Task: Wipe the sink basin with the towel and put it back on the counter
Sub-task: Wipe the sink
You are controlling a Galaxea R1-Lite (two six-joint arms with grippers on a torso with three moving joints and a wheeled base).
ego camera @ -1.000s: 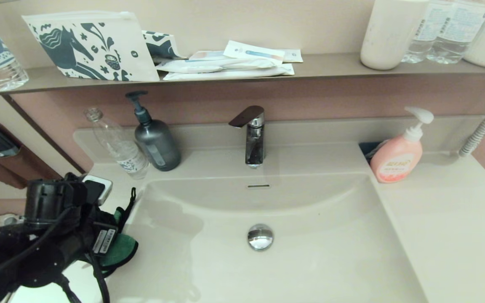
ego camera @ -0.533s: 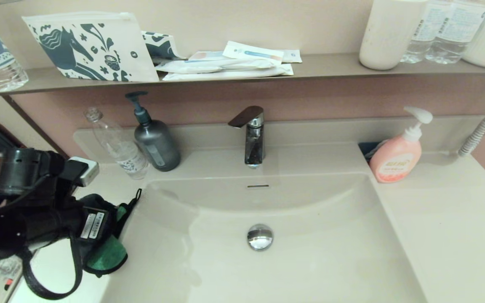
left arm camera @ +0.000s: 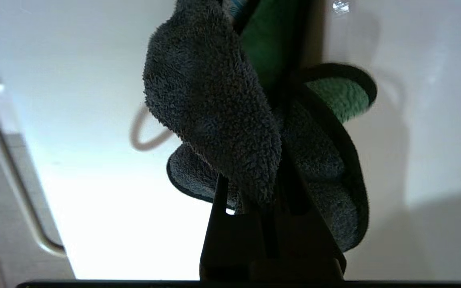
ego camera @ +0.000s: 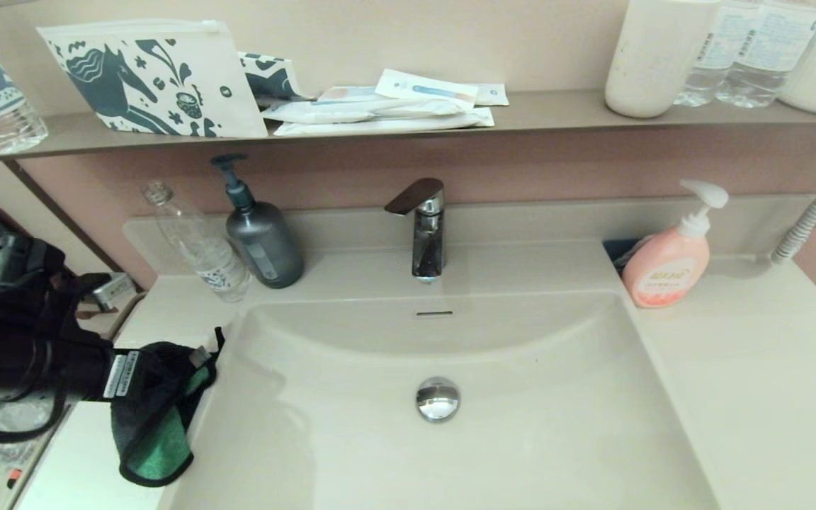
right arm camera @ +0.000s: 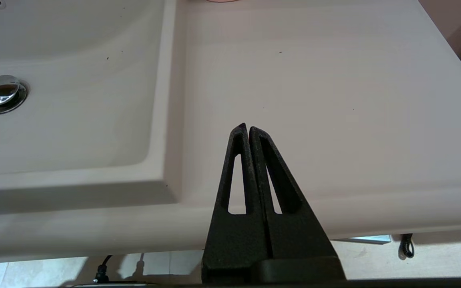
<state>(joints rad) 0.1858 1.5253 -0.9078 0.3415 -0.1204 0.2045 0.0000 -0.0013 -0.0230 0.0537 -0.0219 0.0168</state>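
The towel [ego camera: 156, 418], charcoal with a green face and black edging, hangs bunched from my left gripper [ego camera: 160, 365] over the left strip of the counter [ego camera: 89, 453], at the left rim of the sink basin [ego camera: 521, 439]. In the left wrist view the towel [left arm camera: 230, 120] folds over the fingers, which are shut on it. The chrome drain plug [ego camera: 438, 398] sits mid-basin. My right gripper [right arm camera: 247, 129] is shut and empty, parked above the front edge of the right counter [right arm camera: 334, 80], out of the head view.
A clear bottle [ego camera: 199, 244] and a grey pump bottle [ego camera: 259, 237] stand at the back left. The tap [ego camera: 423, 227] is centred behind the basin. A pink soap dispenser [ego camera: 670, 258] stands at the back right, under a wall shelf [ego camera: 550, 110] with pouches and bottles.
My left arm has turned almost in place, keeping the towel over the left counter strip. The towel now hangs lower and looser. The right arm has not moved.
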